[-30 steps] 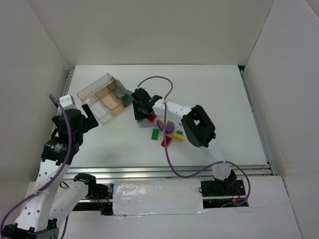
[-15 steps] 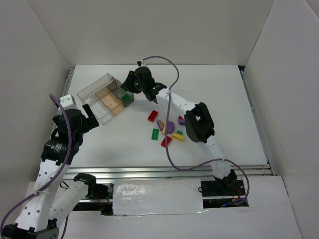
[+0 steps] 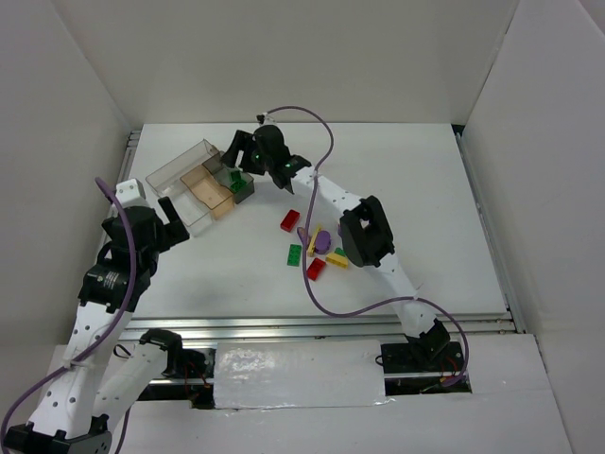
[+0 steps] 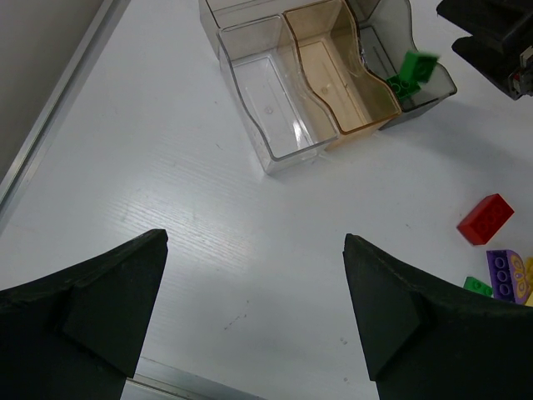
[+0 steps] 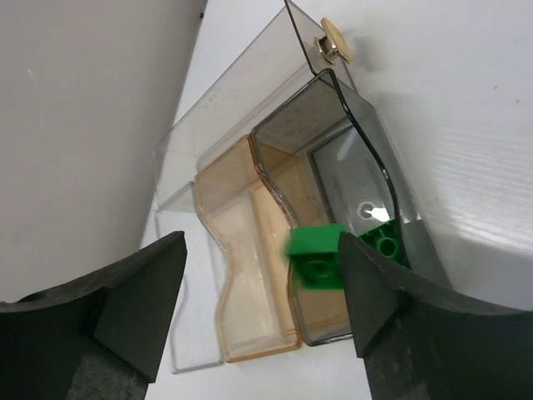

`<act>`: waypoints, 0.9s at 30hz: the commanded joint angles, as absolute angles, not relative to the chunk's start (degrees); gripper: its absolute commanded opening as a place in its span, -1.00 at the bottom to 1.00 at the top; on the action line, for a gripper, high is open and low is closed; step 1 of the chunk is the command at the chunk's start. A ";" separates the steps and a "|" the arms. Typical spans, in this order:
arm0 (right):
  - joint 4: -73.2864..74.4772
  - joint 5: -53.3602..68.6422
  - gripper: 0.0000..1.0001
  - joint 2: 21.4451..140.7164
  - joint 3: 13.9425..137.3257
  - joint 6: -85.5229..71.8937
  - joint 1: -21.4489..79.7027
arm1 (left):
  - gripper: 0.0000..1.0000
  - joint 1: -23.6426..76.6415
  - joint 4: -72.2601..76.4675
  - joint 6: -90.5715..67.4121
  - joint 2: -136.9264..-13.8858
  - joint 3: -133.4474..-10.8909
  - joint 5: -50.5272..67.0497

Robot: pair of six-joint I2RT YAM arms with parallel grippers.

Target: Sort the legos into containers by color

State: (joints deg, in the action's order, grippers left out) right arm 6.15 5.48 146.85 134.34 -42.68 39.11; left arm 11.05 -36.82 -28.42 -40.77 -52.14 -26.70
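The containers are one clear tray (image 3: 181,170) with clear (image 4: 271,112), tan (image 4: 341,83) and smoky grey (image 4: 385,42) compartments. My right gripper (image 3: 236,161) hangs open over the grey compartment (image 5: 350,167). A blurred green lego (image 5: 316,254) is loose between its fingers, beside the right one. Another green lego (image 5: 385,242) lies in that compartment. Loose legos lie mid-table: two red (image 3: 290,220) (image 3: 316,269), green (image 3: 295,254), purple (image 3: 322,241) and yellow (image 3: 337,260). My left gripper (image 4: 254,242) is open and holds nothing, just in front of the tray.
White walls close in the table on the left, back and right. A metal rail (image 3: 130,151) runs along the left edge near the tray. The right arm's purple cable (image 3: 312,123) loops above the loose legos.
My right arm swung from the lego pile up and left to the tray. Its gripper was shut and now stands open, and the green lego has come free over the grey compartment. The left arm held still.
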 commanded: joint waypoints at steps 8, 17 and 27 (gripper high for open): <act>7.29 7.21 0.99 142.83 136.50 -38.50 38.50 | 0.99 10.81 -34.19 -26.81 -41.31 -53.17 -26.37; 13.60 -16.77 0.99 95.92 89.85 -34.63 38.06 | 0.97 12.12 -34.96 -28.56 -51.37 -57.47 -15.21; 29.09 -20.05 0.99 62.24 63.92 -36.91 38.41 | 0.95 41.62 -25.14 -40.43 -76.35 -60.81 -19.59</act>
